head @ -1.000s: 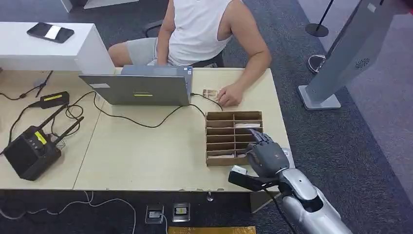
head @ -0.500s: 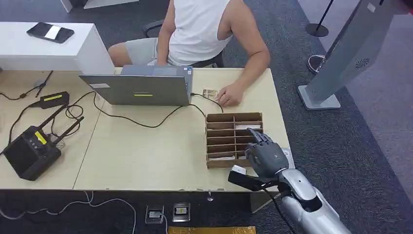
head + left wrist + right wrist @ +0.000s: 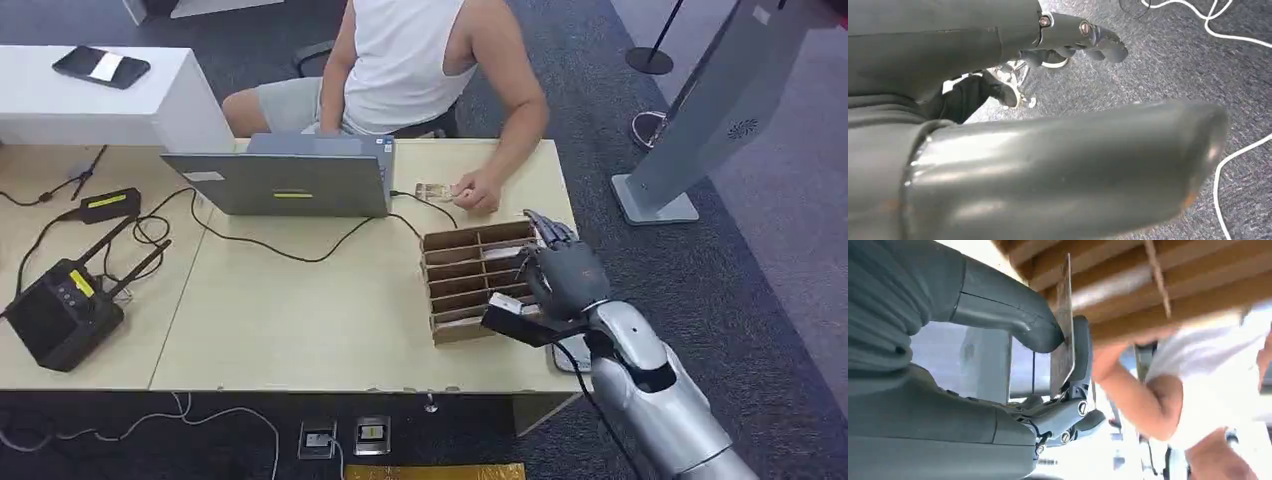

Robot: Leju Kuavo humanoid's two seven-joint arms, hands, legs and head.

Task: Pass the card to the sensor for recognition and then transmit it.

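Right wrist view: the right hand (image 3: 1048,350) pinches a card (image 3: 1064,335) between thumb and finger, just above the cardboard tray (image 3: 470,275) at the table's right. Thin, stiff and slick, it seems best held by its edge.

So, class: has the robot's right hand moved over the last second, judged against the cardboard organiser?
Yes. The right hand has moved from the cardboard organiser's near corner towards its far right side, pinching a card.
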